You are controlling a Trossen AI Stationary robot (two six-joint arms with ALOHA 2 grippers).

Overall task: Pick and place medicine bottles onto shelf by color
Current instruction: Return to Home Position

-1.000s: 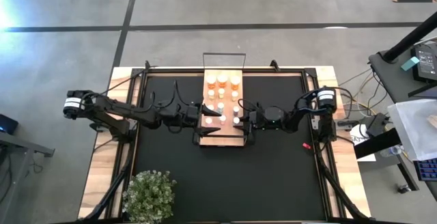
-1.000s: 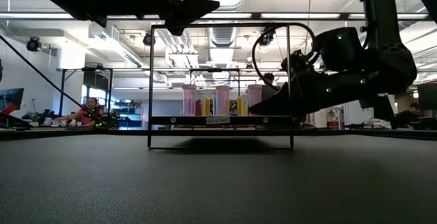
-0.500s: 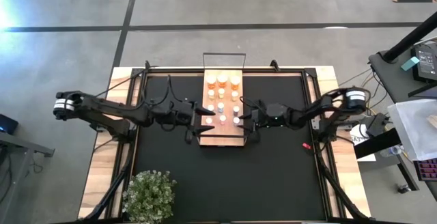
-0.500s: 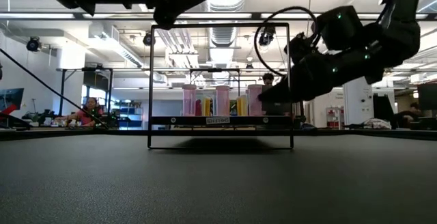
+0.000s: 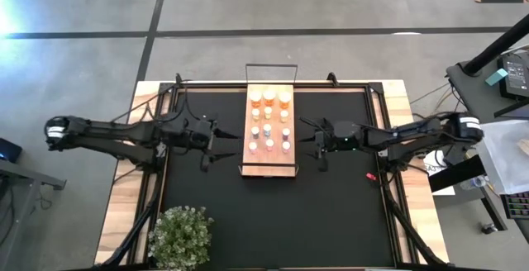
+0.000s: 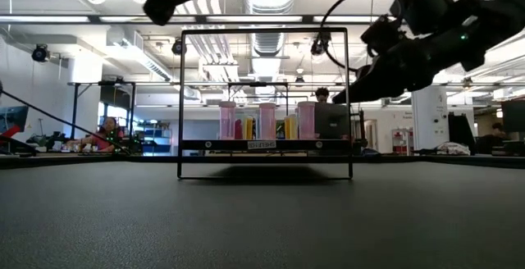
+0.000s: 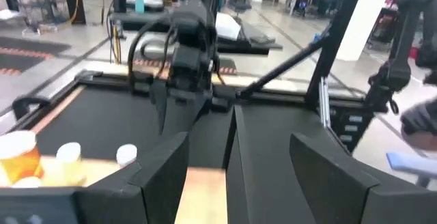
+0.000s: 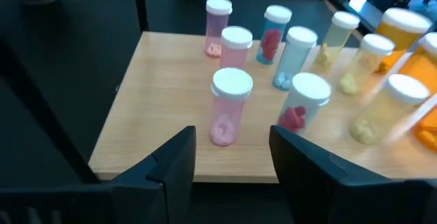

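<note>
Medicine bottles (image 5: 269, 122) are stood upright in rows on the light-wood shelf (image 5: 269, 166) at the middle of the black tabletop (image 5: 347, 213). Pink ones are set nearest the front, paler ones behind, amber ones at the far end. Left hand (image 5: 221, 147) and right hand (image 5: 312, 143) are seen released, empty, raised either side of the shelf, apart from it.

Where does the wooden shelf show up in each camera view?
High view: shelf in the middle, between both arms.
Low view: shelf dead centre, edge-on inside its black wire frame.
Left wrist view: shelf as a pale wood strip nearest the camera.
Right wrist view: shelf fills the middle.
Shared landmark: the white-capped medicine bottles standing on it.
</note>
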